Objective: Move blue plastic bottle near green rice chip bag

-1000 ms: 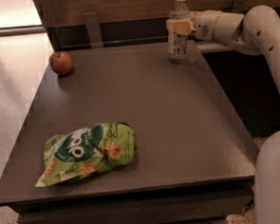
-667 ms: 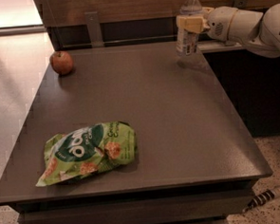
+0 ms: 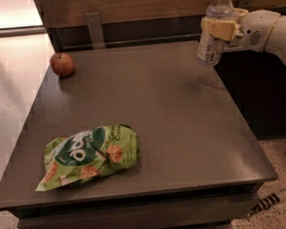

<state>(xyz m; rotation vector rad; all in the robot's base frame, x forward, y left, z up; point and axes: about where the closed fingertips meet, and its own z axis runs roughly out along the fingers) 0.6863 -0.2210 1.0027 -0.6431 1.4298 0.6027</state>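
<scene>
The blue plastic bottle [image 3: 212, 38], clear with a white cap and pale label, is upright and lifted off the table at the far right. My gripper [image 3: 220, 28] comes in from the right and is shut on the bottle's middle. The green rice chip bag [image 3: 88, 154] lies flat near the table's front left, far from the bottle.
A small red apple [image 3: 62, 64] sits at the table's far left corner. The dark table [image 3: 182, 128] has its right edge just below the bottle. A wooden wall panel runs behind the table. A cable lies on the floor at the lower right.
The gripper has lifted the bottle off the table and carried it up and a little to the right. The bag and the apple have not moved on the table.
</scene>
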